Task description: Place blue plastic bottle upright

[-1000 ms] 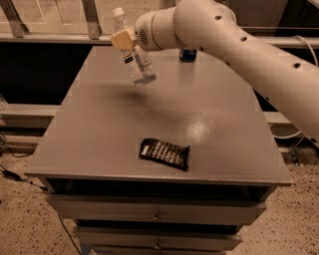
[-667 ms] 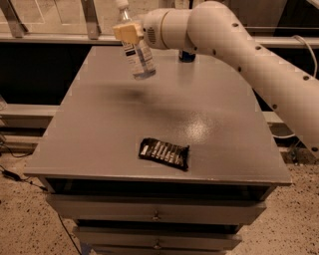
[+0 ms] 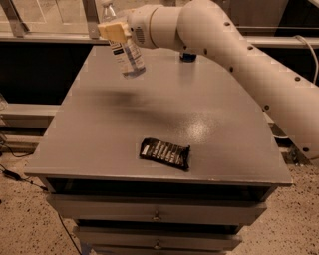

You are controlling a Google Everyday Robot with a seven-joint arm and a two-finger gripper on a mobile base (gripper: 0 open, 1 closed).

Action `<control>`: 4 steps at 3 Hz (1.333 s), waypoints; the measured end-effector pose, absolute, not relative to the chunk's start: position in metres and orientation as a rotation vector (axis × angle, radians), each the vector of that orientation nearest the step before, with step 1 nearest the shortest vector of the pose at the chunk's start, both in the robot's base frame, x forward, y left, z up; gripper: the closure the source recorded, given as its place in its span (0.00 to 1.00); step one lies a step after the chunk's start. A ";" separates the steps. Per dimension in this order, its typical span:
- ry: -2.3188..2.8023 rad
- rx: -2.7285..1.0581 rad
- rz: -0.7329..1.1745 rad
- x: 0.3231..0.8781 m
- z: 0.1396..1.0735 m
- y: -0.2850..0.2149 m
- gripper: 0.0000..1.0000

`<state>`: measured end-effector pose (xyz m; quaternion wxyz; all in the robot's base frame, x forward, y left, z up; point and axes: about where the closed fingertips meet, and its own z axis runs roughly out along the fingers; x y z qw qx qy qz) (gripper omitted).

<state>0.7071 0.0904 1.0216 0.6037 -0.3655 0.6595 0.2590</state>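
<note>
The gripper (image 3: 116,32) sits at the upper left, over the far-left part of the grey table (image 3: 219,124). Its yellowish fingers (image 3: 113,30) are clamped across the upper body of the blue plastic bottle (image 3: 127,59), just under the neck.

The bottle hangs below and slightly right of the fingers. Its long axis is near vertical but tilted, with the white cap (image 3: 106,7) up and to the left and the base down and to the right. The base appears clear of the surface, since a soft shadow (image 3: 117,98) lies apart from it on the table. The body is clear plastic with a pale label.

To place it, the base likely needs levelling before descent.

Further right, a dark snack packet (image 3: 165,153) lies flat near the front edge, well apart from the bottle. A blue can (image 3: 187,58) shows behind the arm (image 3: 239,55).
</note>
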 end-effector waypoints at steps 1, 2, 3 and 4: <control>1.478 -0.859 0.633 0.702 1.017 0.091 1.00; 1.390 -0.887 0.697 0.688 1.004 0.083 1.00; 1.333 -0.932 0.722 0.676 0.992 0.075 1.00; 1.303 -0.952 0.741 0.667 0.981 0.068 1.00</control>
